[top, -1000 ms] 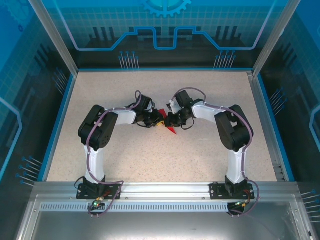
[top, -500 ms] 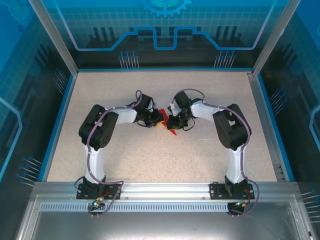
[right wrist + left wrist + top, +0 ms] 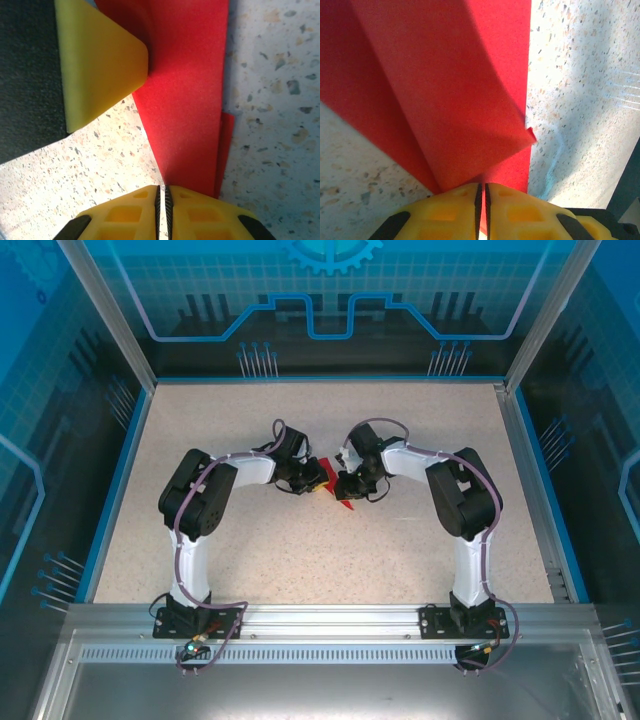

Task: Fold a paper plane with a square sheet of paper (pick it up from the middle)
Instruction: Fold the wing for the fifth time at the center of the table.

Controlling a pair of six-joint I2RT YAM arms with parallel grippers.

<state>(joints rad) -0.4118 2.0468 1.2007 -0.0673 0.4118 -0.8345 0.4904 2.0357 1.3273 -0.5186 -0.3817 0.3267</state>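
speckled beige table [image 3: 300,560] lies inside a blue-lit enclosure [image 3: 320,300], and from above we see both arms bent inward to meet near its middle. between the wrists is a thin bright red paper sheet [image 3: 343,504], folded into long layers. most of it is hidden under the dark wrists, leaving a red tip on the near side and a sliver on the far side.

from the left wrist we see the left tool [image 3: 481,195] with its yellow fingers pressed together, pressing on the sheet partway along. the paper runs away in overlapping layers, one small corner turned up at its right edge, and the frame cuts it off at the top and left.

from the right wrist we see the right tool [image 3: 161,196] with its fingers likewise together, pressing on the narrow end of the sheet. a second layer peeks out along the right edge. a yellow wedge [image 3: 100,65] on a black body meets the paper at upper left. we cannot tell whether the sheet touches the table or hangs just above it.
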